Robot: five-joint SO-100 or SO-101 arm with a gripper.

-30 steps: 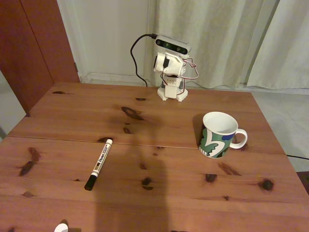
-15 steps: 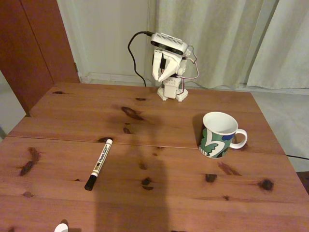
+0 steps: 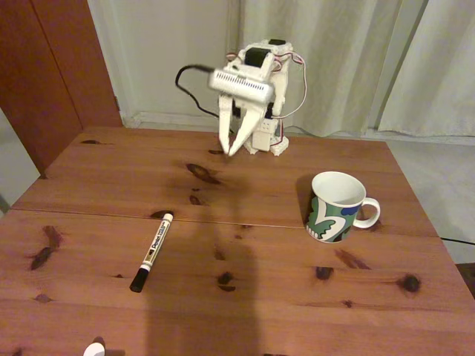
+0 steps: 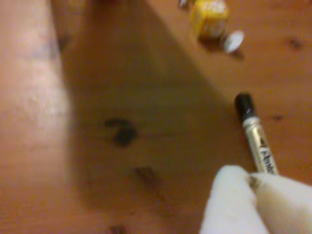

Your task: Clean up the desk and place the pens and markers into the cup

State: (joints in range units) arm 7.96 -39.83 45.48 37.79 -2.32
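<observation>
The marker [image 3: 152, 251], white with a black cap, lies flat on the desk [image 3: 245, 297] at the front left in the fixed view, cap toward the near edge. The cup [image 3: 336, 206], a white mug with a green and blue pattern, stands upright on the right, handle to the right. My gripper [image 3: 230, 152] hangs over the far middle of the desk, fingers pointing down with tips together and nothing between them. In the blurred wrist view the marker [image 4: 256, 136] lies just beyond the gripper [image 4: 251, 178] at the bottom right.
A small yellow object [image 4: 208, 18] and a white round piece [image 4: 233, 41] lie beyond the marker in the wrist view. In the fixed view a white round piece [image 3: 94, 348] sits at the desk's front left edge. The arm's base [image 3: 266, 141] stands at the far edge.
The arm has unfolded from its tucked pose at the far edge. The gripper has swung forward, left and down over the desk. Marker and cup have not moved.
</observation>
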